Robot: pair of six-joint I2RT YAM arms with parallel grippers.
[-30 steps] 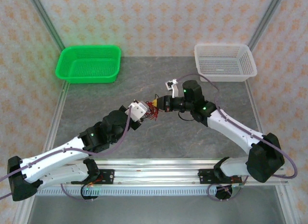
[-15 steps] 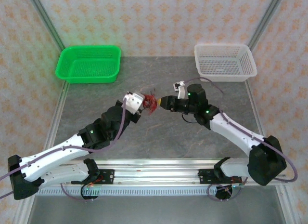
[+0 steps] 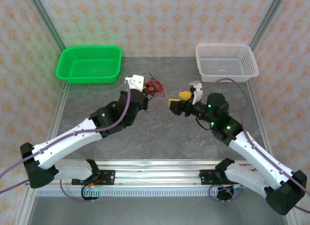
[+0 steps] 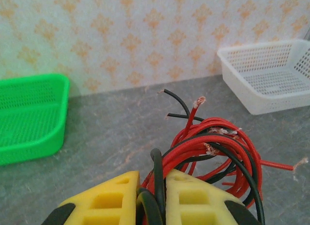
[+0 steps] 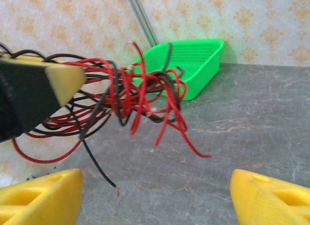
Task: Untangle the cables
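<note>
A tangled bunch of thin red and black wires [image 3: 154, 85], pinched by the left jaws and held up above the grey stone-look worktop [image 3: 160, 133]. Left jaws almost closed, with the yellow pads [image 4: 114, 203] squeezed on the strands. One black loop and a few red ones tucked in the slit between the pads. Loops and loose ends spread out past the pads, some tips bare and frayed.

Right jaws wide apart, holding nothing. Pointed at the bunch from the right side, near it but not touching. From the right wrist camera, two yellow pads [image 5: 38, 196] low in the corners, far from each other, with the wires [image 5: 131, 94] hanging up ahead of the gap. One long red strand and one black strand drooping lowest.

Green plastic mesh basket [image 3: 89, 64] at the far left of the worktop. White plastic mesh basket [image 3: 225, 63] at the far right. Bunch of wires up in front of the space between the two baskets, well apart from both.
</note>
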